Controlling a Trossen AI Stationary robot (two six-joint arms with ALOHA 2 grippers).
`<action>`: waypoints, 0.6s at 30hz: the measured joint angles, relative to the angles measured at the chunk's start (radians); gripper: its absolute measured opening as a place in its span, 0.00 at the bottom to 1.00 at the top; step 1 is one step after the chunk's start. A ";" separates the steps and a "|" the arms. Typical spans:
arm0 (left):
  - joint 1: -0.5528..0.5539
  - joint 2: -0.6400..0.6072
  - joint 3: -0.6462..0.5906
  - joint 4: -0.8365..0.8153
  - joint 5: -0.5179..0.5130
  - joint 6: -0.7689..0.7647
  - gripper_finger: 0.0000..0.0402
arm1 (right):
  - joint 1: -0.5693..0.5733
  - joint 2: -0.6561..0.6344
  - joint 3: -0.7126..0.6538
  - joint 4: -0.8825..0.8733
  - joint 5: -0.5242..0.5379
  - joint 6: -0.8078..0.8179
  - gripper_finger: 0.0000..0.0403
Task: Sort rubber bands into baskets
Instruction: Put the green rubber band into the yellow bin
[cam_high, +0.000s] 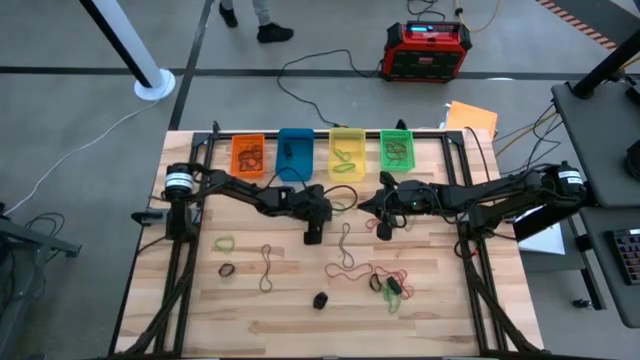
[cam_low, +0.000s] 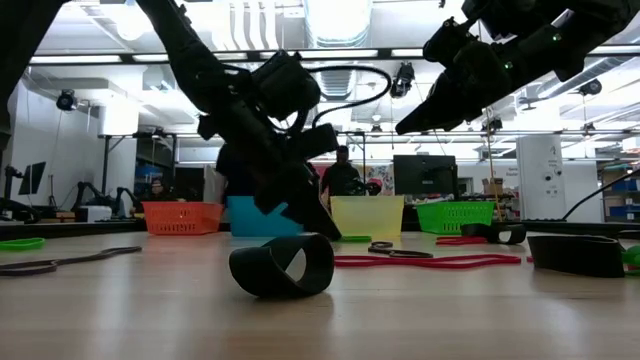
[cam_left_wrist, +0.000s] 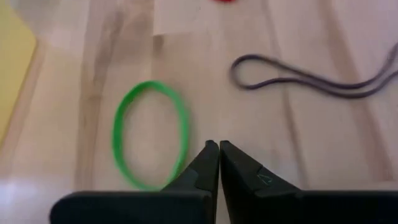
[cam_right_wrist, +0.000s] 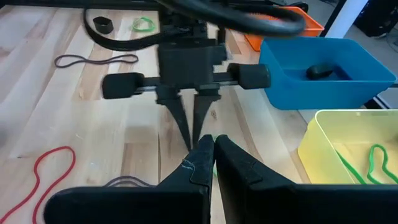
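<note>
Sorted: the 4 baskets (cam_high: 313, 152) each hold something; orange, yellow and green carry bands, blue 1 dark item.
Left: about 10 rubber bands (cam_high: 345, 262) lie loose on the table (cam_high: 440, 300).
Left hand (cam_left_wrist: 219, 148): fingers pressed together beside a green band (cam_left_wrist: 149, 134); whether it pinches it, unclear.
Right hand (cam_right_wrist: 213, 142): closed, empty, facing the left hand.
</note>
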 joint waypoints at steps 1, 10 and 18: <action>-0.005 -0.003 0.000 0.002 0.002 0.000 0.00 | 0.000 0.000 0.000 0.000 0.000 0.001 0.02; -0.055 -0.075 -0.023 0.008 -0.078 0.005 0.00 | 0.000 0.000 0.000 0.000 0.000 0.008 0.02; -0.034 -0.085 -0.046 0.060 -0.123 0.019 0.00 | 0.000 0.000 -0.002 0.000 0.000 0.008 0.02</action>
